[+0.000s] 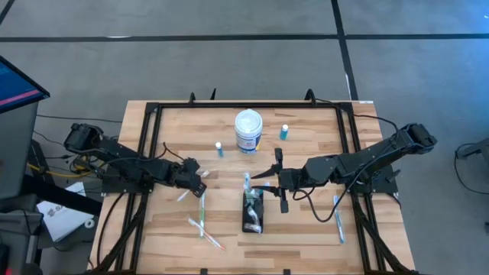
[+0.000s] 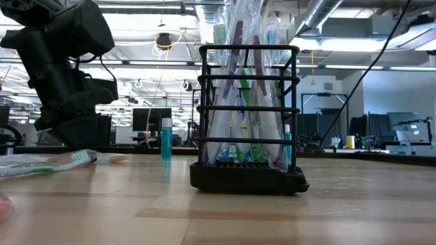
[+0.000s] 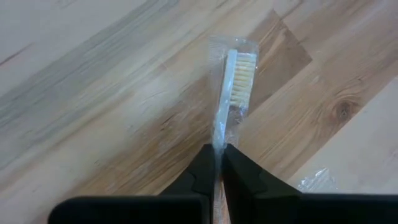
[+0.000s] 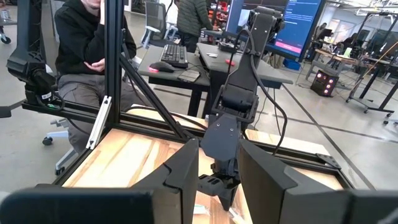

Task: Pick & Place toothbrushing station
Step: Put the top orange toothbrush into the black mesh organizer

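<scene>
station (image 2: 246,177): black | tub (image 1: 248,131): white, blue label | table (image 1: 176,237): light wood

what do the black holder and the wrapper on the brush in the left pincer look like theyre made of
Holder: probably coated metal wire or plastic; thin matte black bars forming an open rack on a solid base. Wrapper: thin clear plastic film, glossy and crinkled, the toothbrush showing through where the left pincer clamps it.

- White round tub with a blue label (image 1: 248,131) stands toward the far side of the light wooden worktop (image 1: 168,241).
- Two small blue bottles (image 1: 218,149) (image 1: 284,132) flank the tub.
- Person in dark clothing (image 4: 87,46) sits beyond the worktop.
</scene>
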